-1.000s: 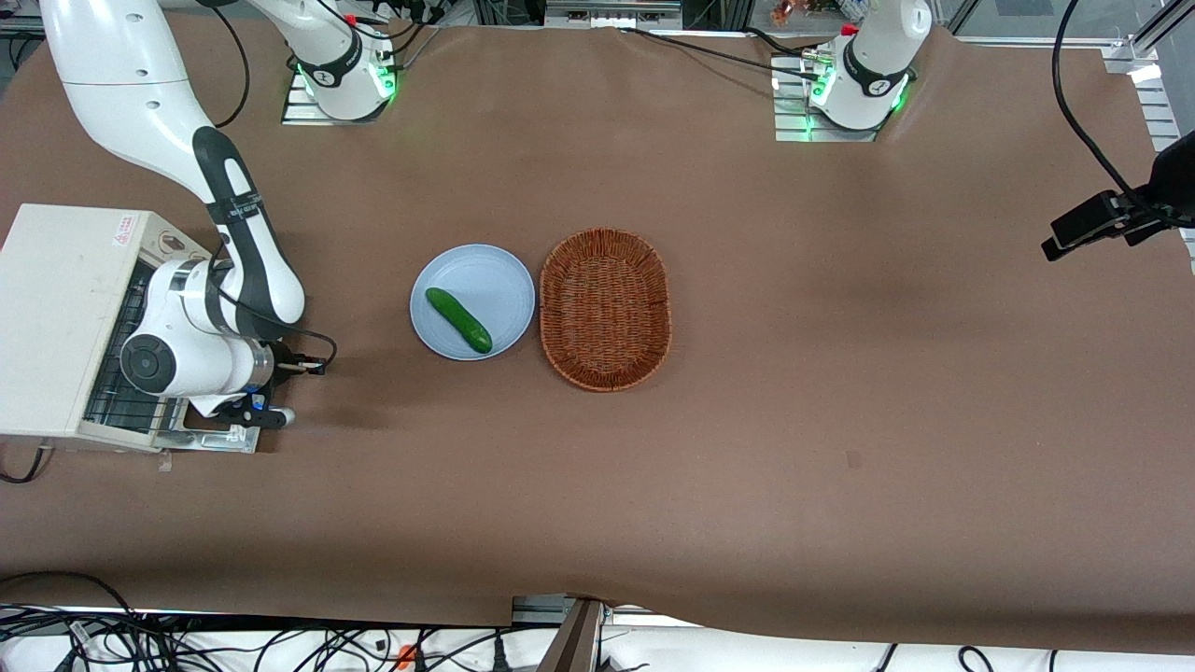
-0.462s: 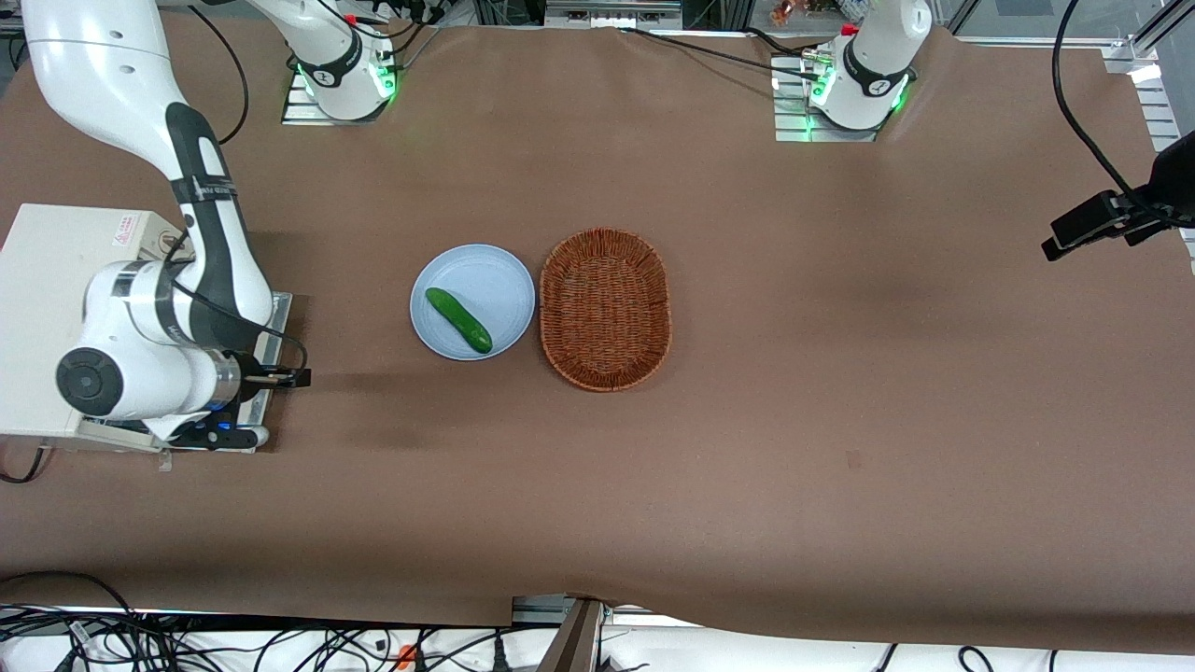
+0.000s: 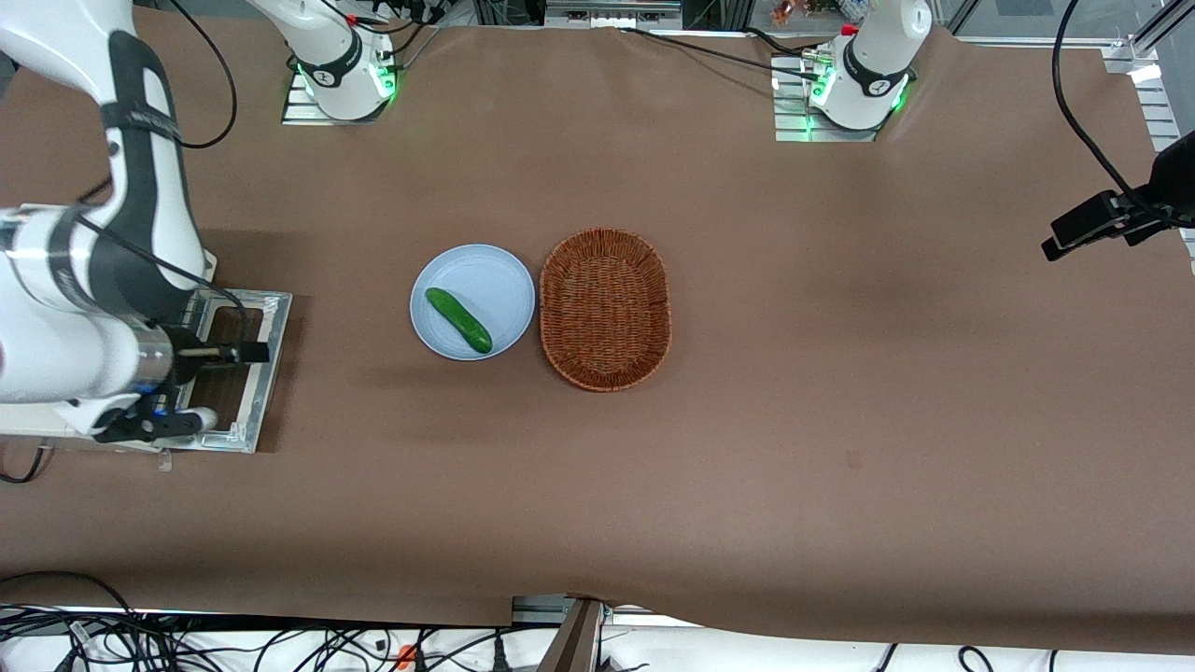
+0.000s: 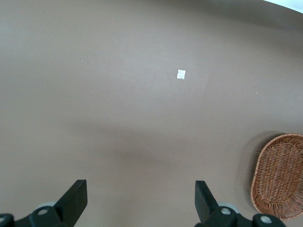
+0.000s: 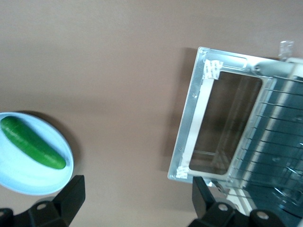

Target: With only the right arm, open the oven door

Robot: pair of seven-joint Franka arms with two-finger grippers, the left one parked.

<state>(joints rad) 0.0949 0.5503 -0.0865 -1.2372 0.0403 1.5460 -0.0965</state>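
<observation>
The oven door (image 3: 260, 366) lies folded down flat on the table in front of the cream oven, its silver frame and dark window facing up. It also shows in the right wrist view (image 5: 189, 127), with the wire rack (image 5: 277, 137) in the oven mouth beside it. The right arm (image 3: 140, 224) hangs over the oven and hides most of it. My gripper (image 3: 154, 425) is above the oven's front, clear of the door. In the wrist view the gripper (image 5: 137, 191) is open and empty, with brown table between its fingers (image 5: 71, 194).
A light blue plate (image 3: 485, 280) with a green cucumber (image 3: 458, 320) sits mid-table, also in the right wrist view (image 5: 28, 177). A wicker basket (image 3: 605, 308) stands beside it toward the parked arm's end and shows in the left wrist view (image 4: 279, 175).
The right arm has drawn back over the oven toward the working arm's end of the table. The door, partly covered by the wrist before, now lies less covered and flat.
</observation>
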